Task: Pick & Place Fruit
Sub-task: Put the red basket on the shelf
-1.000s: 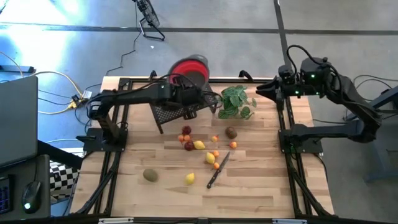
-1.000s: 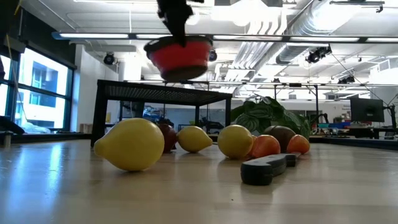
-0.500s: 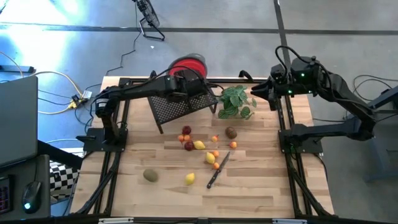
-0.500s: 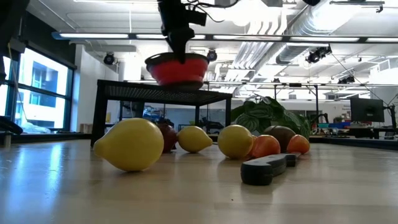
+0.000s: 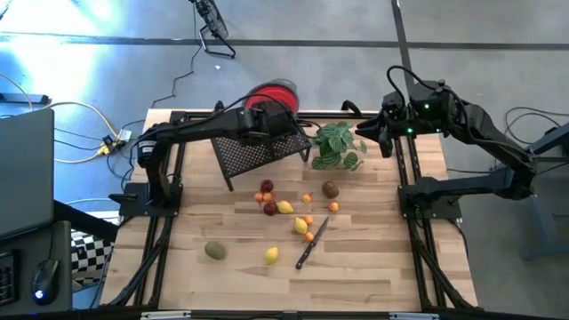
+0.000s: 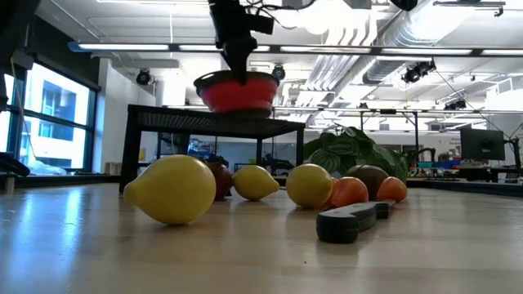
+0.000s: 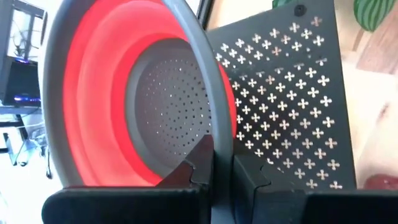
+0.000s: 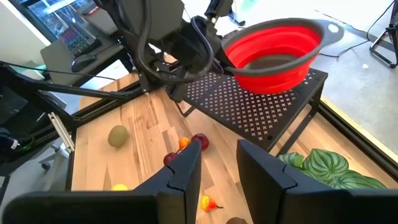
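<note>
High view: left hand [image 5: 269, 116] grips red colander [image 5: 276, 92] over black rack [image 5: 264, 152].

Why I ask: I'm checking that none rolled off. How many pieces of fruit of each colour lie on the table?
Yellow lemons: 3
Dark red fruit: 2
Small orange balls: 6
Brownish-green kiwis: 2
Total: 13

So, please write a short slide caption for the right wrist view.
Left claw holds a red strainer by its rim over a black rack; fruit below.
</note>
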Tool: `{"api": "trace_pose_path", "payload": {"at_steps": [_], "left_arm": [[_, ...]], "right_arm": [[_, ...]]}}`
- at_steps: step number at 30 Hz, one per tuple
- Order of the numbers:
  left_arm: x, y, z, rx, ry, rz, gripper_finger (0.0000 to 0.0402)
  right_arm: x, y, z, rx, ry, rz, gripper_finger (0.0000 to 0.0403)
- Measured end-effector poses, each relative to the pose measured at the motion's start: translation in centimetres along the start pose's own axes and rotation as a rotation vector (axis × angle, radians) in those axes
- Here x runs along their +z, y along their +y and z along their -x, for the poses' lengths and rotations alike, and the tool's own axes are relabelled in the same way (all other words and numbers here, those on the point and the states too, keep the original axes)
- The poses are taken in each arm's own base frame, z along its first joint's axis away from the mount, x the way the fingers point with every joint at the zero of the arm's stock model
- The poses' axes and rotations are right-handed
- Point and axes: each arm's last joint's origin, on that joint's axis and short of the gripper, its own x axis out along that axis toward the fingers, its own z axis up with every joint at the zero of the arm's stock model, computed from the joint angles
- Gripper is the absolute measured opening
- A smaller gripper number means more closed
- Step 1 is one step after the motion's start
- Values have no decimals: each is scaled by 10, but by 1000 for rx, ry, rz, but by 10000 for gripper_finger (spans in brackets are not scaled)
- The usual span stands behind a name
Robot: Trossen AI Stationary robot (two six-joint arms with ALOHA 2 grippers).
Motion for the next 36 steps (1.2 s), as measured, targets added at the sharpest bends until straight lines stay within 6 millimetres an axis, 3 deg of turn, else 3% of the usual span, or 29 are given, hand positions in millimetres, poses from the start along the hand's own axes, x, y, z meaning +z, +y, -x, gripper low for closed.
{"api": "trace_pose_path", "payload": {"at_steps": [13, 36], "left_arm": [[-1, -12, -18, -17, 86, -85, 18], [-1, -14, -18, -73, 76, -94, 42]], "right_arm": [[0, 0, 0, 0, 0, 0, 95], [0, 0, 0, 0, 0, 0, 95]]}}
